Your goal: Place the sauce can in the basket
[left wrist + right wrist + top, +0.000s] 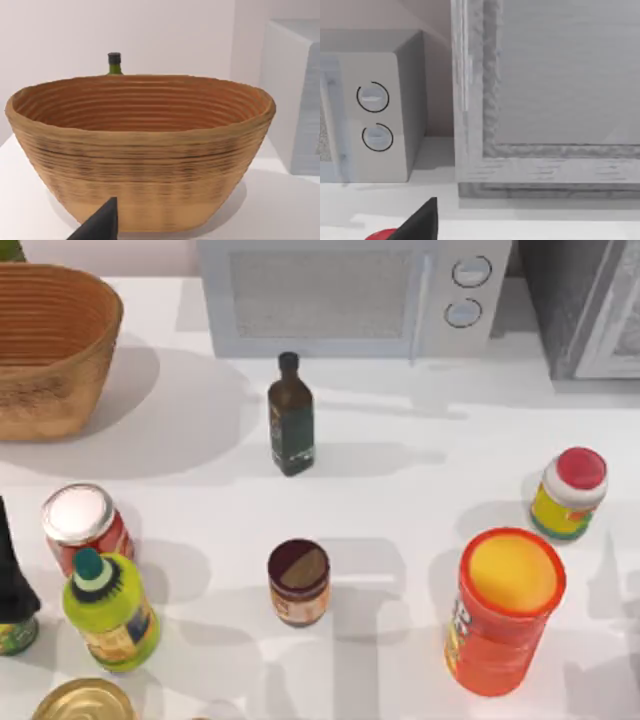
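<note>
We see sauce can (299,582) upright on table (400,490), centre-front, untouched. Basket (48,345) at 10 o'clock from it, well apart, far-left corner. Olive oil bottle (290,415) at 12 o'clock from can. Both grippers' state: empty.

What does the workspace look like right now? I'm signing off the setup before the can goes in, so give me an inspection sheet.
Surface: white table, dry, with shadows falling on it.
Job's things: sauce can upright at front centre; basket at far left, nothing seen inside.
Clutter: dark bottle, silver-topped red can, green bottle, orange canister, red-capped jar, gold-lidded tin.
Grippers: left pincer faces the basket; right pincer faces the grey cabinet.
Cables: nothing seen.
Surroundings: grey cabinet beside the microwave.
</note>
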You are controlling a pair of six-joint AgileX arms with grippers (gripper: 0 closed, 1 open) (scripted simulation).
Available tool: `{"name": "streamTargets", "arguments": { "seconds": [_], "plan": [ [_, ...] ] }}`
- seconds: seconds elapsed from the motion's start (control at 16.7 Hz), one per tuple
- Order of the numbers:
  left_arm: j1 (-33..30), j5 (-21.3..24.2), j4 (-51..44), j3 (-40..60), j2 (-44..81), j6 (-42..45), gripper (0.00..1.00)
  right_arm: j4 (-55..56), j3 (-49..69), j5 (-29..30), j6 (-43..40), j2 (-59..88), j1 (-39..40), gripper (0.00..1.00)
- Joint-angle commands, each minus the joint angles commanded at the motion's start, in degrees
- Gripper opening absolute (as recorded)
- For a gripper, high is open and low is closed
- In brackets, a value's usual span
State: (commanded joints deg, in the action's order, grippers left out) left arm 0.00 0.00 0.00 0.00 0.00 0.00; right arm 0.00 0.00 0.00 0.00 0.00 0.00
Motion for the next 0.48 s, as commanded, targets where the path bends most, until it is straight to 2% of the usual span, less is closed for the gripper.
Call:
{"name": "streamTargets", "arguments": {
  "seconds": [0.24,0.48],
  "plan": [
    [0.7,1.5,-0.6,1.5,1.9,1.7,1.0,0.0,0.0,0.0,0.0,0.0,0.0,1.0],
    [2.6,8.6,-2.3,9.8,12.7,10.4,1.0,0.0,0.0,0.0,0.0,0.0,0.0,1.0]
  ]
}}
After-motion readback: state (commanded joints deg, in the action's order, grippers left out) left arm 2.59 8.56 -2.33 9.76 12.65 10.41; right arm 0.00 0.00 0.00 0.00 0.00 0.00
